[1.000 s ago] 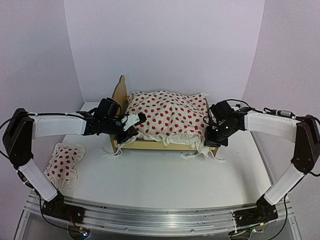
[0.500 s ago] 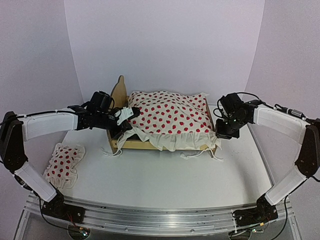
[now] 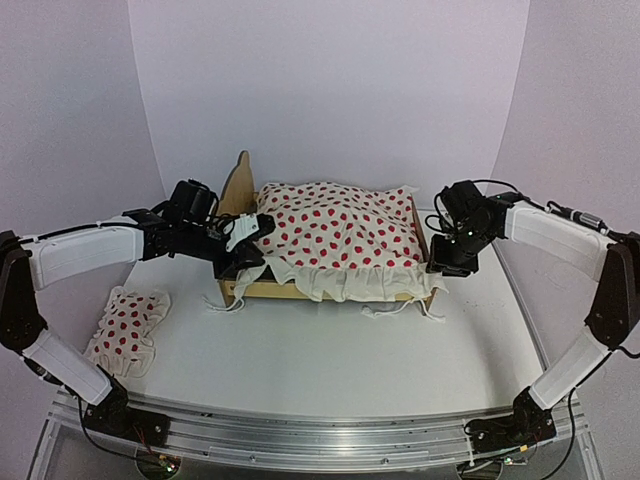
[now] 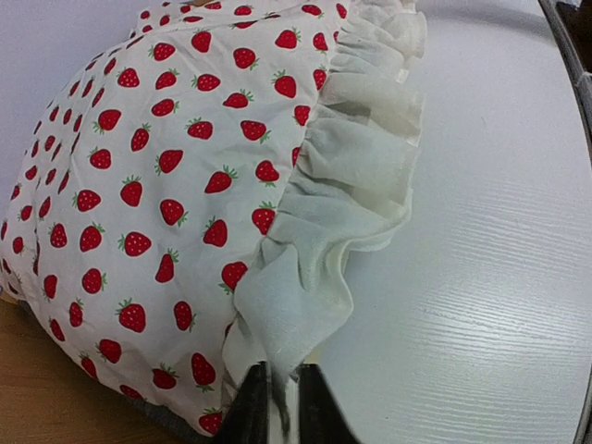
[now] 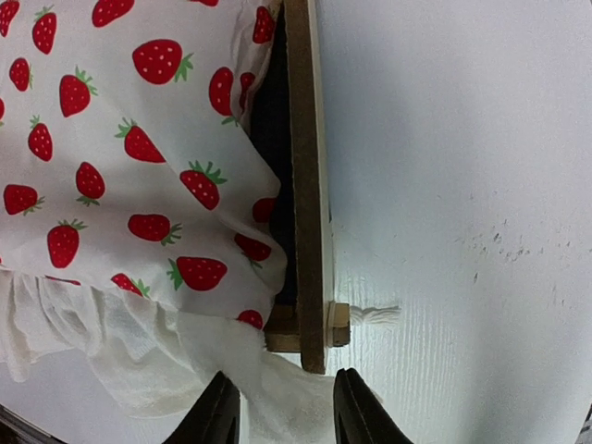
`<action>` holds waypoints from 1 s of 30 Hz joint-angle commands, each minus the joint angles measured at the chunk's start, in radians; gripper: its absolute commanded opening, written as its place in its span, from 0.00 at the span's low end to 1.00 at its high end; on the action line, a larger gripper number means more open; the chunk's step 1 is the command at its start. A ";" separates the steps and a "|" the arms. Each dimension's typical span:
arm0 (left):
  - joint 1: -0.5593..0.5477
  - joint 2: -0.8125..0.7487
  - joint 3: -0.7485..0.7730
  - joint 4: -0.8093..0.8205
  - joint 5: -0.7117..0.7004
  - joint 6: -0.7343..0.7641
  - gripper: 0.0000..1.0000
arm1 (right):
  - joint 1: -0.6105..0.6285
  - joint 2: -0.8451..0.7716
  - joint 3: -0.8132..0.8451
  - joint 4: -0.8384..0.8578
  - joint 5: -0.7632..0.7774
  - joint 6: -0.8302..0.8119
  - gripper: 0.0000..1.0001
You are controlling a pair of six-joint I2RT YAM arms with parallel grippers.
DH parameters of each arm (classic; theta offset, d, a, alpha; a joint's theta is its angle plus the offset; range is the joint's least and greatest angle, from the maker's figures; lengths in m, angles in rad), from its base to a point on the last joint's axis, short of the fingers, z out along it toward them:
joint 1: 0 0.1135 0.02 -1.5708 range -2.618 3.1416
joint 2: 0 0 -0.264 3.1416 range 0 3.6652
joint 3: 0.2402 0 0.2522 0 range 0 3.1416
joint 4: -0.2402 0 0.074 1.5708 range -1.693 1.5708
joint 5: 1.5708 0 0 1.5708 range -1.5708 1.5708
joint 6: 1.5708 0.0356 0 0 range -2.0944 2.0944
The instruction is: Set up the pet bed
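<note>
The pet bed (image 3: 290,291) stands mid-table, its scalloped headboard (image 3: 240,184) at the left. A cream strawberry-print ruffled cloth (image 3: 340,230) covers it, and its ruffle hangs over the front rail. My left gripper (image 3: 245,260) is at the bed's front-left corner. In the left wrist view, this gripper (image 4: 277,416) is slightly open around a fold of the cloth (image 4: 166,157). My right gripper (image 3: 443,268) is at the front-right corner by the footboard (image 5: 305,185). In the right wrist view, this gripper (image 5: 282,412) is open, with the cloth's (image 5: 111,166) ruffle lying between its fingers. The dark mattress (image 5: 273,120) shows beside the footboard.
A small strawberry-print pillow (image 3: 128,325) lies on the white table (image 3: 330,370) at the front left. Loose white ties (image 3: 395,310) trail from the cloth in front of the bed. The back wall stands close behind the headboard.
The cloth's front ruffle has been drawn down over the front rail. The right gripper's jaws have parted and let go of the corner. Both arms have shifted slightly outward.
</note>
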State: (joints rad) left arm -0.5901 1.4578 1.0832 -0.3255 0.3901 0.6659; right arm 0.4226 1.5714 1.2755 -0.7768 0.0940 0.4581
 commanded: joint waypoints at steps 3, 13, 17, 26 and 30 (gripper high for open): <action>-0.010 -0.022 0.017 -0.029 0.119 -0.010 0.50 | -0.002 -0.080 0.112 -0.034 0.037 0.016 0.48; 0.161 -0.138 -0.033 -0.078 0.147 -0.301 0.55 | 0.285 -0.075 0.146 0.250 0.157 -0.056 0.49; 0.249 -0.256 -0.166 -0.076 0.152 -0.231 0.55 | 0.464 0.049 0.129 0.527 0.084 -0.136 0.48; 0.343 -0.317 -0.467 -0.021 -0.048 0.130 0.48 | 0.622 0.342 0.154 0.958 -0.076 -0.151 0.47; 0.388 -0.224 -0.474 0.082 -0.063 0.206 0.51 | 0.635 0.435 0.162 1.041 -0.086 -0.143 0.46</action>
State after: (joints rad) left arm -0.2399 1.1680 0.6078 -0.3728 0.3864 0.7345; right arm 1.0641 1.9620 1.4006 0.0768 0.0453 0.3127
